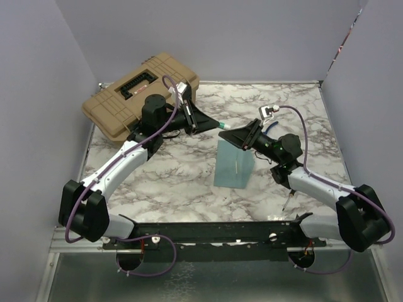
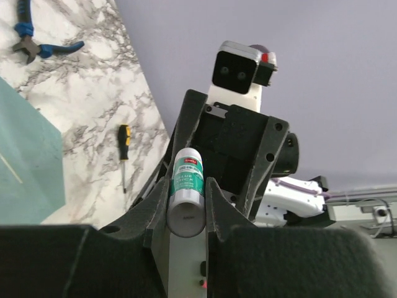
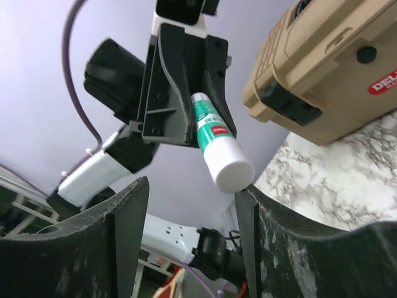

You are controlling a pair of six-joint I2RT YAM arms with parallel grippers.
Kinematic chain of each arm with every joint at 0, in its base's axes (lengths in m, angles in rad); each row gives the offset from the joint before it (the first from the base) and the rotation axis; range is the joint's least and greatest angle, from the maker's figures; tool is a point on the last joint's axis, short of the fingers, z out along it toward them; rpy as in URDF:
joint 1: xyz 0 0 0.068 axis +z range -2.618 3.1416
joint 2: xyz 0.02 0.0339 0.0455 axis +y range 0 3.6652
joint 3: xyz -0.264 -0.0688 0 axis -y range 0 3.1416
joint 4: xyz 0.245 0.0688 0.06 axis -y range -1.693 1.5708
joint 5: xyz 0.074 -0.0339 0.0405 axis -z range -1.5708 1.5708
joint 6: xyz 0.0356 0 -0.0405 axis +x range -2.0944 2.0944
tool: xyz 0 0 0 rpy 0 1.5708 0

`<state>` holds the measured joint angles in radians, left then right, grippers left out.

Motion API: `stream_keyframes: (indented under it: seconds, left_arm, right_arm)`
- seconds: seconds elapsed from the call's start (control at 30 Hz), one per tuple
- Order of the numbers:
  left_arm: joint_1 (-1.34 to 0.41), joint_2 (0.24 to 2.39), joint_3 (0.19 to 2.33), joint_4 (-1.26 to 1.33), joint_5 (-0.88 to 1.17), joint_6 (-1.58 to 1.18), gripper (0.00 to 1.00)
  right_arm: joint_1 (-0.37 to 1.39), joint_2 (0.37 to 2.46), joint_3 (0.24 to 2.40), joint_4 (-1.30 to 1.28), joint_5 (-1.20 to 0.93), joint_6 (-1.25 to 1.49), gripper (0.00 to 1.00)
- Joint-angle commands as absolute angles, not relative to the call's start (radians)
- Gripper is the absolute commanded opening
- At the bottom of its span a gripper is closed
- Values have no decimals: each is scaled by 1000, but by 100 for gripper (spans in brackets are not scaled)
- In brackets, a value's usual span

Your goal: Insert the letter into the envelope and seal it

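Envelope [image 2: 25, 162] partly cropped, glue stick [image 2: 186, 189] half-hidden between left claw [image 1: 218, 124] fingers

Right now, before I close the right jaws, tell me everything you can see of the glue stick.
The glue stick is a small white plastic-looking cylinder with a green printed label, a red logo and its white cap on. The left gripper clamps it at the label, tilted in mid-air, cap end pointing between the right gripper's open jaws. The cap is close to one right finger; I cannot tell if they touch. Its flat grey base faces the left wrist camera.
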<state>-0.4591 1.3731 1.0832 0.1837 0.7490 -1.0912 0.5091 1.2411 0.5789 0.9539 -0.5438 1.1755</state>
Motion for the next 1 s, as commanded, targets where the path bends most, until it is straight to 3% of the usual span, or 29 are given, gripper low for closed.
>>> stream_keyframes:
  seconds: [0.0,0.2,0.4,0.63,0.7,0.97]
  left_arm:
    - [-456,1359,1060,331,736,-1236,0]
    - [-442,1355,1054,336,775,-1254,0]
    - [-423,1345,983,337,845,-1268,0]
    - [-408,1328,966,344,853,-1260,0]
    - [-409,1328,962,344,854,-1260,0]
    - [-397,1327,950,344,859,-1260,0]
  right_arm:
    - [505,1289,602,1152,-474,1345,61]
    - [505,1271,588,1076,-383,1368,70]
    - [502,1267,625,1025,-405,1350,54]
    - [502,1298,628,1047,-430,1399,48]
    - [502,1302,630,1050,-437,1397,42]
    - [499,1303,648,1015,-487,1343,1]
